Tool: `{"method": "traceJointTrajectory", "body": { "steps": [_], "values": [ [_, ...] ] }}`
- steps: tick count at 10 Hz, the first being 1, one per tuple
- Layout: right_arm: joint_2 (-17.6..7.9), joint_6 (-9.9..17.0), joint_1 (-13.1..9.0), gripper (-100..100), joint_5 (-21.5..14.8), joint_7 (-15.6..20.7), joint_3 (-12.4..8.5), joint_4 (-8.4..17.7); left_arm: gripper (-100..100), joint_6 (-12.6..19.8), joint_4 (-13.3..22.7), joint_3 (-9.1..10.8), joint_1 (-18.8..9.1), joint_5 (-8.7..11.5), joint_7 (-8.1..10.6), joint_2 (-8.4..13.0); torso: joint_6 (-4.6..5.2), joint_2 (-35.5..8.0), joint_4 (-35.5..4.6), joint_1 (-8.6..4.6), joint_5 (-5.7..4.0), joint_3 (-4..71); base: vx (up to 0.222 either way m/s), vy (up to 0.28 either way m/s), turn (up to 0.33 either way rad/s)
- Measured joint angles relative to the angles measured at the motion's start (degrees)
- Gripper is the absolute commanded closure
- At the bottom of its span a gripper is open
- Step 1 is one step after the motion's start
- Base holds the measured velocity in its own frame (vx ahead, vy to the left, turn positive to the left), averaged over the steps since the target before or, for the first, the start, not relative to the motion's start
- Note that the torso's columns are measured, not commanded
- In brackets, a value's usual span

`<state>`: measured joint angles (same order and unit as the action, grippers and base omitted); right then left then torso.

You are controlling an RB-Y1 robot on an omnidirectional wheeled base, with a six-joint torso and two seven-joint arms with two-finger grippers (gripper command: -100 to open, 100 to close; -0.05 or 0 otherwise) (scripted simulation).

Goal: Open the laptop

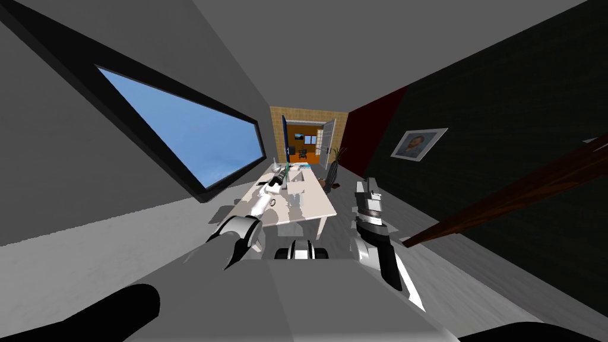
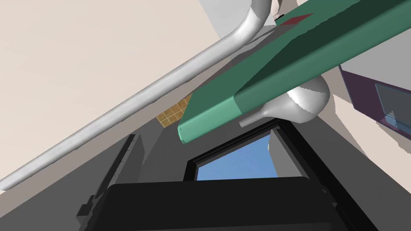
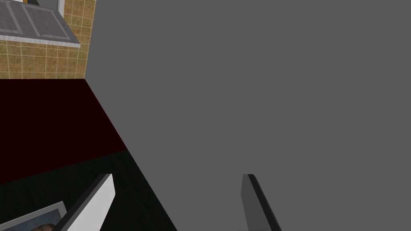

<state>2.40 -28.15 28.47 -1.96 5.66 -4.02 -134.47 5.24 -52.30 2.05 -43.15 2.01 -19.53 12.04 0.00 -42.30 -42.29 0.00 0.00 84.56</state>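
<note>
The laptop (image 1: 286, 172) stands on the far part of a pale table (image 1: 314, 208), its green lid lifted and seen edge-on. My left arm reaches out over the table, and my left gripper (image 1: 277, 179) sits right at the laptop's left side. In the left wrist view the green lid (image 2: 281, 52) crosses close in front of the hand as a thick slab with a rounded corner. My right gripper (image 1: 368, 191) is held up to the right of the table, away from the laptop. It is open (image 3: 178, 200), with nothing between its fingers (image 3: 105, 198).
A bent grey tube (image 2: 160, 88) and a rounded grey body (image 2: 307, 100) lie close beside the lid, next to a purple box (image 2: 373, 100). Small white items (image 1: 272, 202) dot the table. A brown beam (image 1: 522, 190) slants at right. A doorway (image 1: 306, 142) opens beyond the table.
</note>
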Motion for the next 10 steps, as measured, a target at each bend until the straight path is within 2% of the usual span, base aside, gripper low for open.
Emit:
{"method": "traceJointTrajectory", "body": {
  "steps": [3,6,7,8,9,10],
  "values": [
    [0.0,0.0,0.0,0,0.0,0.0,0.0,0.0,-100,0.86,2.02,-0.07,-1.52,0.17,-0.28,0.75,-0.01,0.0,0.01,0.01,0.01,0.0,0.01,-0.009,-0.046],
    [0.0,0.0,0.0,0,0.0,0.0,0.0,0.0,-100,1.93,-1.24,-1.31,1.09,-1.24,3.77,4.21,0.0,0.01,0.0,-0.06,-0.02,0.01,0.016,-0.037,-0.066],
    [0.0,0.0,0.0,0,0.0,0.0,0.0,0.0,-100,1.85,-1.29,-1.69,1.42,-1.46,5.29,5.11,0.0,0.01,0.0,-0.02,-0.01,0.01,0.022,-0.045,-0.117],
    [0.0,0.0,0.0,0,0.0,0.0,0.0,0.0,-100,2.6,-3.39,-2.1,2.77,-2.23,6.85,6.42,0.01,0.01,0.0,-0.02,0.0,0.01,0.022,-0.033,-0.05],
    [0.0,0.0,0.0,0,0.0,0.0,0.0,0.0,-100,2.74,-3.6,-2.39,3.13,-2.56,8.38,7.2,-0.01,0.02,0.01,0.04,0.01,0.02,0.024,-0.038,-0.11],
    [0.0,0.0,0.0,0,0.0,0.0,0.0,0.0,-100,2.81,-4.56,-3.03,4.19,-3.04,10.03,8.83,0.0,0.02,0.01,0.02,0.01,0.01,0.019,-0.025,-0.051]
  ]
}}
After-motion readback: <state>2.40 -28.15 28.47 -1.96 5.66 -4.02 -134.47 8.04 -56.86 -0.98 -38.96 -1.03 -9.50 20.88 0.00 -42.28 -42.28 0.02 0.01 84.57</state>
